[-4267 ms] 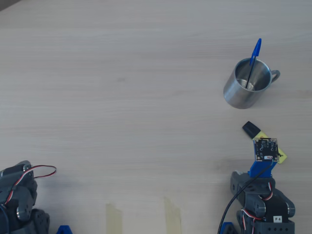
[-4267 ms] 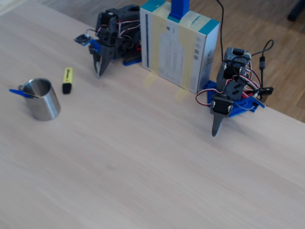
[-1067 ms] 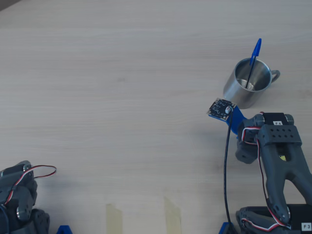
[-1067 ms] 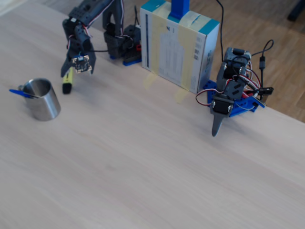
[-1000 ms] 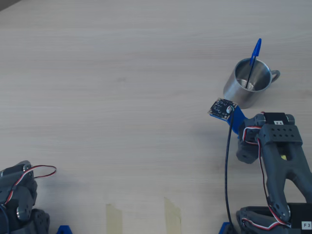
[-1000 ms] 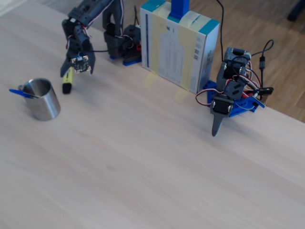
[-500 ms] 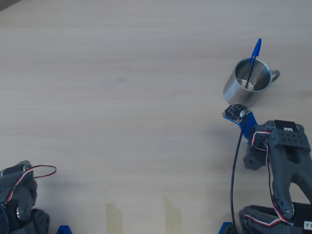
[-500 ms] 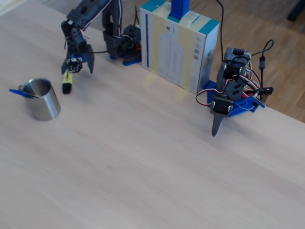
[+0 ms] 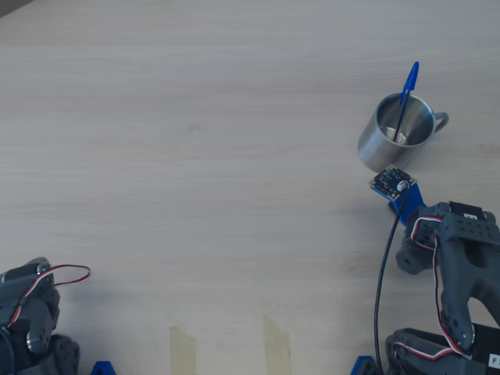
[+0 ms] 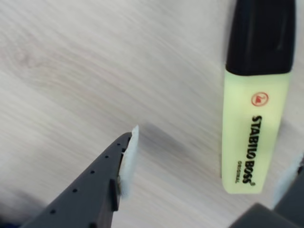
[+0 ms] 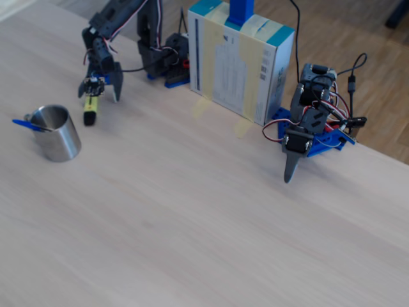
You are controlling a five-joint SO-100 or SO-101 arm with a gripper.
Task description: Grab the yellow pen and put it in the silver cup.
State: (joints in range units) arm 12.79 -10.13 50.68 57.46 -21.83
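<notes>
Between my 2 fingers, wrist view: yellow pen (image 10: 256, 128) flat on table (image 10: 71, 57) | long axis along my reach, black cap away | gripper (image 10: 209, 166) wide open, holding nothing | silver cup (image 11: 56, 133) near, blue ballpoint (image 9: 406, 98) inside.

Shiny steel silver cup (image 9: 387, 144); matt plastic yellow pen (image 10: 254, 137); pale wood-grain table (image 9: 195, 141).

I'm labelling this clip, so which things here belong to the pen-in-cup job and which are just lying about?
Job:
- yellow pen, flat on the table between the open gripper's fingers
- silver cup, upright

Lying about:
- blue pen, standing in the cup
- taped box
- second arm, idle
</notes>
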